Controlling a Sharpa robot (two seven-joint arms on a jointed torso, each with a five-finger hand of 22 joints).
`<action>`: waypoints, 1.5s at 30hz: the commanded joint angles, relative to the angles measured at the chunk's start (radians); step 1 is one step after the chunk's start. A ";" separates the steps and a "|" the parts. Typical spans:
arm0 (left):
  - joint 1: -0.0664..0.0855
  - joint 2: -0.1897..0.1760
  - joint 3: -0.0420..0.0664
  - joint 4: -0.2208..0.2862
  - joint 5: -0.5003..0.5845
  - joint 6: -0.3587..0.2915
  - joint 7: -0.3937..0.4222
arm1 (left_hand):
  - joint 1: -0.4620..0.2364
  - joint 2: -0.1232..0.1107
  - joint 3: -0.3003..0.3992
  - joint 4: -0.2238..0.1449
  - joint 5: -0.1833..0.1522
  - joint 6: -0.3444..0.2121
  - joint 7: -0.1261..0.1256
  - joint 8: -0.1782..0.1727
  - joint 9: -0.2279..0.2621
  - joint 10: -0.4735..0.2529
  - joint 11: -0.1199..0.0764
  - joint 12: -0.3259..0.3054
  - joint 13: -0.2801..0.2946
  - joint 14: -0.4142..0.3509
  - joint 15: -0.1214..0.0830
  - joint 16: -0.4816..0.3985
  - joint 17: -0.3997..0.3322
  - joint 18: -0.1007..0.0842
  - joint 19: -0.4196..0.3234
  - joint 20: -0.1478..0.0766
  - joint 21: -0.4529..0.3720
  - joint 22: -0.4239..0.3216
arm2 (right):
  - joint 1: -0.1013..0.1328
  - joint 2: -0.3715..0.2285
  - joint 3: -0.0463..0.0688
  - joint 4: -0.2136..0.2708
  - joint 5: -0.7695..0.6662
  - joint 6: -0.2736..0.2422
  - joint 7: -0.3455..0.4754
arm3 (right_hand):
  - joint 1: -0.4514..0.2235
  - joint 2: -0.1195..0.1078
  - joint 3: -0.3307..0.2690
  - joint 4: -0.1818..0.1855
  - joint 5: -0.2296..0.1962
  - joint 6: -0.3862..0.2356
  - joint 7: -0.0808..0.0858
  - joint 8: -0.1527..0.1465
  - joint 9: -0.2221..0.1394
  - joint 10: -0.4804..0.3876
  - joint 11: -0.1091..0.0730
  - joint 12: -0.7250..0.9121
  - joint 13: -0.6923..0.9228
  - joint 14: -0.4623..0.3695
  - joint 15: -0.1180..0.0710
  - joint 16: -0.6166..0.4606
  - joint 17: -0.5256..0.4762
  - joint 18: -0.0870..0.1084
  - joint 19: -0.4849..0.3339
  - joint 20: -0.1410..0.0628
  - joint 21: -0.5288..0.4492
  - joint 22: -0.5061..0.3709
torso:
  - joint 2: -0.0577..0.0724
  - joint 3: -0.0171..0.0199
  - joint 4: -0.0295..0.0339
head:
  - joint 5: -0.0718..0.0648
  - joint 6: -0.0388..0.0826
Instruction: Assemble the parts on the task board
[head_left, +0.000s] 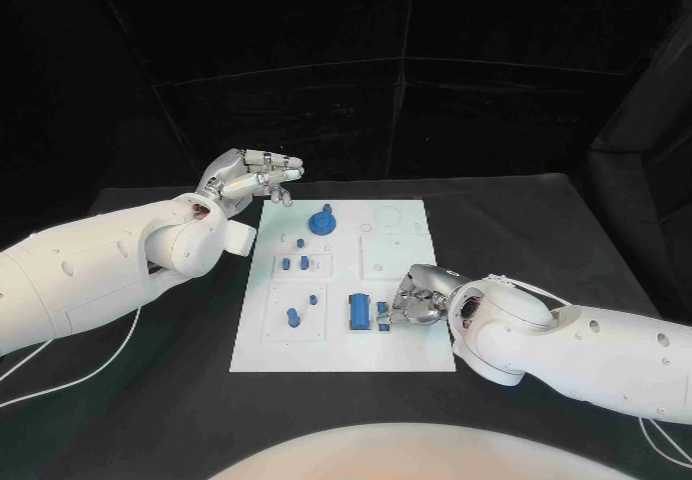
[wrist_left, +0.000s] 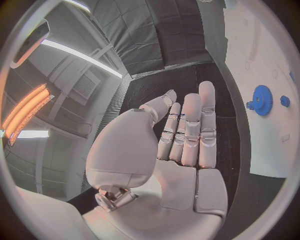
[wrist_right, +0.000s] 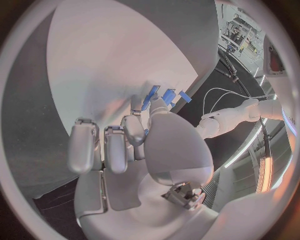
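Your right hand (head_left: 414, 300) had its fingers curled over small blue parts (head_left: 387, 313) at the task board's (head_left: 332, 355) near edge: light, rigid, slippery — pinch flat sides. Left hand (head_left: 254, 177) hovered, fingers apart, holding nothing.

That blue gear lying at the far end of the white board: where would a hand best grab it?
Probably from above, by the knob on top of the blue gear. It lies flat on the task board, so its toothed rim sits low, and the left hand hovers nearby.
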 joint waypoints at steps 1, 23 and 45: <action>0.002 0.000 0.001 0.000 0.003 0.008 0.000 | 0.000 0.010 -0.006 0.002 0.006 -0.004 0.002 0.003 -0.001 -0.005 -0.001 0.004 0.000 -0.004 0.000 0.001 -0.002 0.007 -0.007 0.002 -0.004 -0.002 | -0.001 0.002 -0.002 -0.010 -0.011 0.014 0.019 | 0.007 -0.001 -0.005 -0.006 -0.008 -0.008 0.003 -0.007 -0.004 -0.002 0.004 -0.004 0.000 0.065 -0.005 0.000 0.028 -0.018 0.001 0.002 0.003 0.001 | -0.001 0.0007 -0.0013 | 0.004 0.001; 0.001 0.012 -0.012 -0.024 0.023 -0.011 0.034 | -0.010 0.012 -0.016 0.009 0.005 -0.005 0.002 0.006 -0.001 0.001 -0.002 0.014 0.002 -0.005 0.001 0.003 -0.004 0.006 -0.007 0.003 -0.007 -0.004 | 0.054 -0.086 -0.001 -0.024 0.620 -0.179 0.620 | 0.084 0.040 -0.058 -0.023 -0.046 -0.156 0.063 -0.077 -0.018 -0.227 0.056 -0.468 -0.310 -0.048 0.036 -0.270 -0.386 0.064 -0.199 0.036 -0.289 -0.465 | -0.019 -0.0045 -0.0023 | -0.013 0.040; -0.010 0.112 -0.040 -0.185 0.233 -0.017 0.092 | -0.020 0.041 -0.200 0.090 0.008 -0.068 0.023 -0.048 -0.002 -0.006 0.054 -0.084 -0.002 -0.301 0.129 -0.740 -0.358 0.009 -0.449 0.155 -0.513 -0.357 | 0.143 0.137 0.027 -0.565 1.235 -0.016 1.094 | 0.130 0.123 -0.063 -0.237 -0.032 -0.213 0.165 -0.176 -0.212 -0.378 0.193 -1.043 -1.112 -0.334 0.208 -1.369 -1.242 0.100 -0.412 0.213 -1.209 -1.155 | -0.074 -0.0149 -0.0072 | -0.022 0.174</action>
